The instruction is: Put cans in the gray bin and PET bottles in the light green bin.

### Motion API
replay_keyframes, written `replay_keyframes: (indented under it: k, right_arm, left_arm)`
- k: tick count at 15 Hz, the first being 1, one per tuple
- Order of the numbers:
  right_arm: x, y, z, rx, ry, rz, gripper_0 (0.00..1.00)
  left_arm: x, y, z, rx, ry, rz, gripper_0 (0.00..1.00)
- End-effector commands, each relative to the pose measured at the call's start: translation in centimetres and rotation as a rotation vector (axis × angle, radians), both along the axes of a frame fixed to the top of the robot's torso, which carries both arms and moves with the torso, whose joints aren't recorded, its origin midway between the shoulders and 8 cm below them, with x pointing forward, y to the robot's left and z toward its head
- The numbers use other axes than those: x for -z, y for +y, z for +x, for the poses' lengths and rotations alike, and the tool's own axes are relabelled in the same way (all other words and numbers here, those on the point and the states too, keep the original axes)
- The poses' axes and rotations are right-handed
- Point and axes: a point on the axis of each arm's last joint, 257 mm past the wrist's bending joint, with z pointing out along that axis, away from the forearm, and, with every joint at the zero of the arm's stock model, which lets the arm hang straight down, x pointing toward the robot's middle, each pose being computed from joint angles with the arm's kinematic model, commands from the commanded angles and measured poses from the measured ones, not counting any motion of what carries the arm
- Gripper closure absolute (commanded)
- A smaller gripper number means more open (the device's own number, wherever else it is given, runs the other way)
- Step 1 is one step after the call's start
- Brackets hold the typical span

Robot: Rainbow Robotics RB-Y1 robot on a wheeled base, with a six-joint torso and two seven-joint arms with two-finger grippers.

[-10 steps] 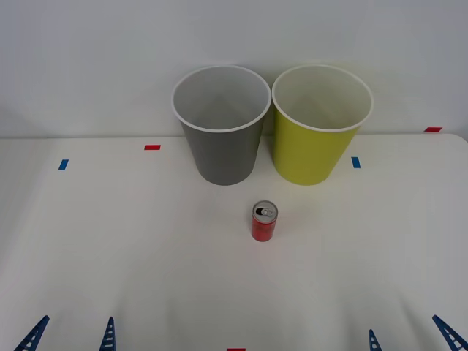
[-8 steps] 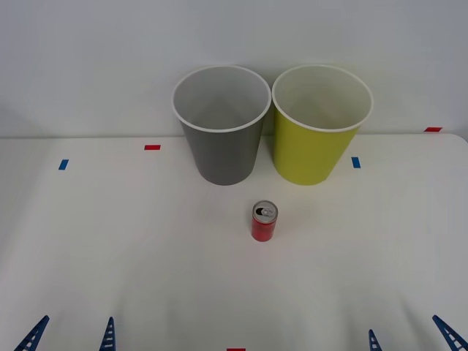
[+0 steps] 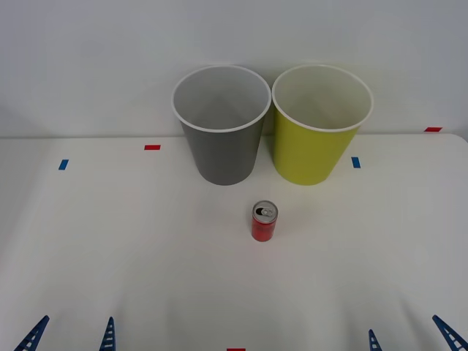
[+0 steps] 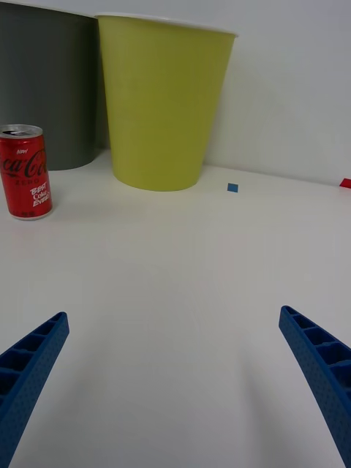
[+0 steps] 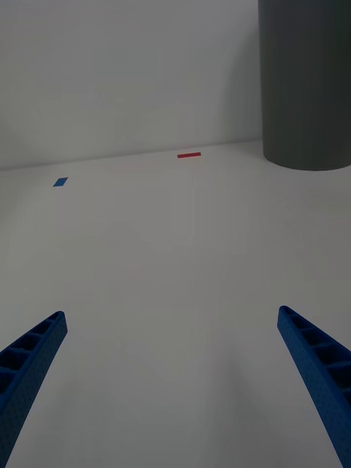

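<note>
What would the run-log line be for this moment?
can: upright on table, before bins | gray bin, green bin: empty | left gripper, right gripper: open, near edge

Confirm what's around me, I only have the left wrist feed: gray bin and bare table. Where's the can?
Observer: The can stands upright on the table, in front of the gap between the gray bin and the light green bin.
Operator: Right gripper state?
Observer: The right gripper is open, low over the table, can ahead of it.
Operator: Anything in the bins?
Observer: From the front view, both insides look empty as far as I can see.
</note>
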Motion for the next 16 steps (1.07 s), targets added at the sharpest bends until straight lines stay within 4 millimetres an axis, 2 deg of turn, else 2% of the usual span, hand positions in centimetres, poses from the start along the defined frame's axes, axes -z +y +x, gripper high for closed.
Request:
replay_keyframes:
  k: [1, 16]
  right_arm:
    - [0.0, 0.0, 0.0, 0.0, 0.0, 0.0, 0.0]
    - [0.0, 0.0, 0.0, 0.0, 0.0, 0.0, 0.0]
  left_arm:
    - [0.0, 0.0, 0.0, 0.0, 0.0, 0.0, 0.0]
    - [0.0, 0.0, 0.0, 0.0, 0.0, 0.0, 0.0]
